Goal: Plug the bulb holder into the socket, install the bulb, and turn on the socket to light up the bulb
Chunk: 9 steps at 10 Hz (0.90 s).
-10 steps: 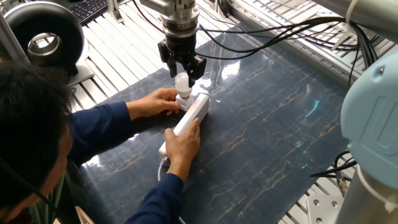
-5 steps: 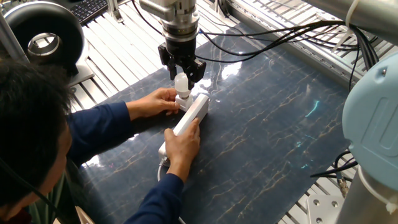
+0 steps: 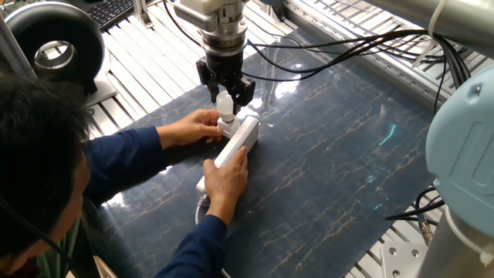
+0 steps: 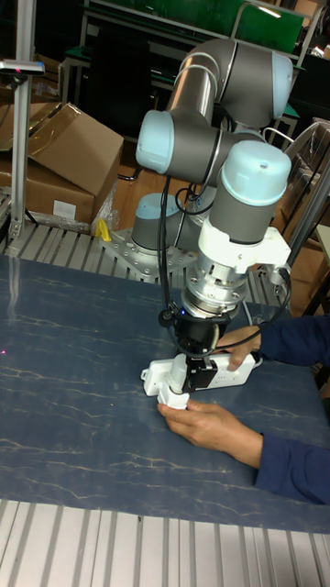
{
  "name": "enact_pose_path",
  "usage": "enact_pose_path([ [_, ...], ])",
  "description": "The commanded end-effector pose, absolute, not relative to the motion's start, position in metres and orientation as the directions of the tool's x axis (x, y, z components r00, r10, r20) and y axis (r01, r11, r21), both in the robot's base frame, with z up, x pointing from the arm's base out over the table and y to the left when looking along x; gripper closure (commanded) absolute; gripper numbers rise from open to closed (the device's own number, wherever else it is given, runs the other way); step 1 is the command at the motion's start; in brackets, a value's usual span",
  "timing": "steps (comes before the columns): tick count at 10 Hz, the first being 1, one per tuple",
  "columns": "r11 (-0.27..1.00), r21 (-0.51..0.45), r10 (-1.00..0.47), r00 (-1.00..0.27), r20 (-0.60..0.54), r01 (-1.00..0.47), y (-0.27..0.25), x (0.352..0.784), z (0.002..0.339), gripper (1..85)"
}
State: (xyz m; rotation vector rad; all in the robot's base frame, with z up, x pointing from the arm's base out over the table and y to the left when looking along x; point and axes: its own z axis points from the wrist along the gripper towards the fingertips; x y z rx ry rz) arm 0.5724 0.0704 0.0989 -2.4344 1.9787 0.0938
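Observation:
The socket is a long white strip lying on the dark marbled mat, also seen as the socket in the tall fixed view. At its far end the white bulb holder stands plugged in. The bulb sits upright on top of the holder. My gripper points straight down with its black fingers open around the bulb's rounded top. From the tall fixed view my gripper hides only part of the bulb.
A person's two hands steady the strip: the left hand beside the holder, the right hand on the strip's near end. The person's head fills the left foreground. Cables hang behind the arm.
My gripper has moved down slightly around the bulb, staying over the holder. The hands and the strip have not moved.

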Motion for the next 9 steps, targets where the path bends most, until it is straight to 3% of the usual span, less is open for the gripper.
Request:
enact_pose_path([
  [1, -0.198, 0.031, -0.979, 0.196, -0.062, -0.98, 0.0729, 0.5731, 0.0976, 28.3],
  [7, -0.188, 0.02, -0.981, 0.187, -0.055, -0.982, 0.0715, 0.5766, 0.0948, 36.0],
  [8, -0.172, -0.001, -0.984, 0.172, -0.038, -0.985, 0.0686, 0.5828, 0.0945, 65.3],
  [9, -0.157, 0.005, -0.987, 0.157, -0.039, -0.988, 0.0692, 0.5804, 0.0938, 84.7],
])
